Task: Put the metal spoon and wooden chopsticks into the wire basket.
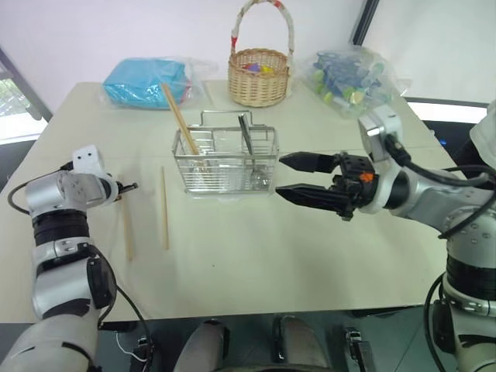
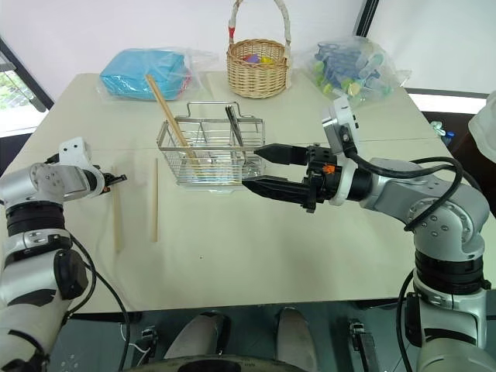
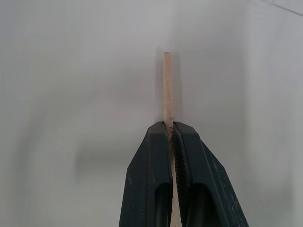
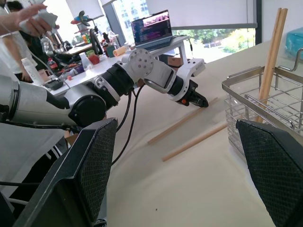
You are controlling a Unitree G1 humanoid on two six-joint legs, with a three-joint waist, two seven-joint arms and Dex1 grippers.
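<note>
arms: silver, black joints | cables: black (orange wrist accents)

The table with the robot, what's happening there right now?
The left gripper has shut on one wooden chopstick lying on the table. Another chopstick lies beside it. The wire basket already holds chopsticks and the metal spoon. The right gripper hovers open by the basket.
</note>
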